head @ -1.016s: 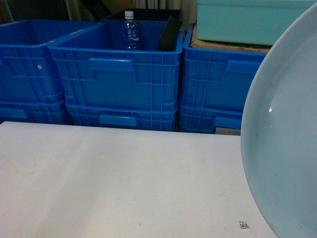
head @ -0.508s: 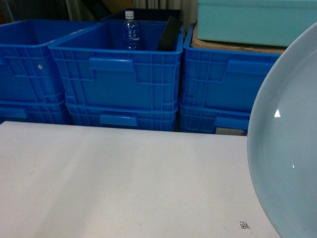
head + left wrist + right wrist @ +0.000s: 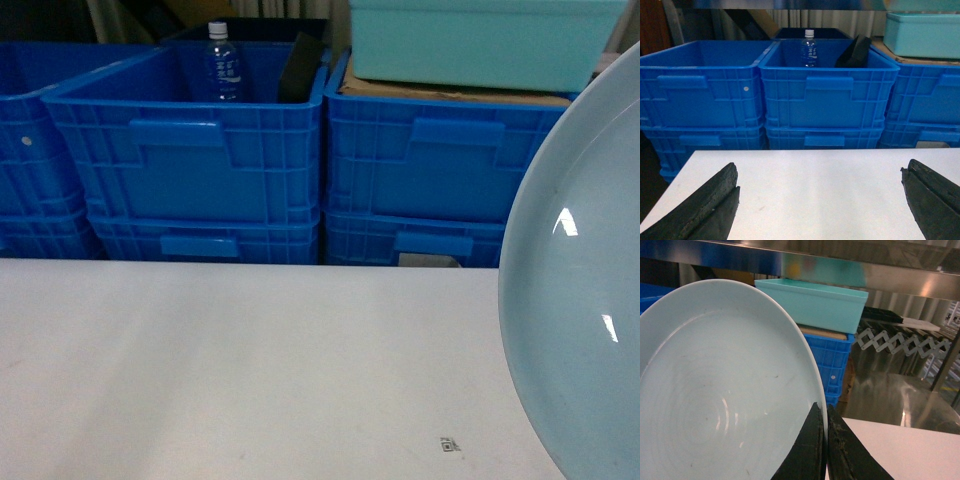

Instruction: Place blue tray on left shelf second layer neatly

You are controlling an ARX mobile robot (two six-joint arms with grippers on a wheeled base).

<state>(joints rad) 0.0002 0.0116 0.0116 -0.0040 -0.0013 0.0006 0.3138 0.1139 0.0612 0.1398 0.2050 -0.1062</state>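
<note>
White tabletop filled the near ground, bare apart from a small printed code mark towards its front edge. Over it the left gripper hung with its jaws spread wide and nothing between them. On the right side the blue tray stood tilted up on edge, lifted off the table, its glossy hollow face turned towards the head camera. The right gripper pinched its rim, one finger on each face, pressed tight on the thin edge.

I judged the tray to be stiff and fairly light, but slick under the pads and liable to swing, since a single point on the rim carried all of it. It looked breakable, so a knock on steel would be a risk. A deeper bite on the rim, or support from the free claw on the opposite edge, would have steadied it.

Behind the table stood stacked deep-blue crates, one holding a water bottle, with a teal tub on top at the right. Farthest, a shiny steel rail of the rack ran overhead in the right wrist view.
</note>
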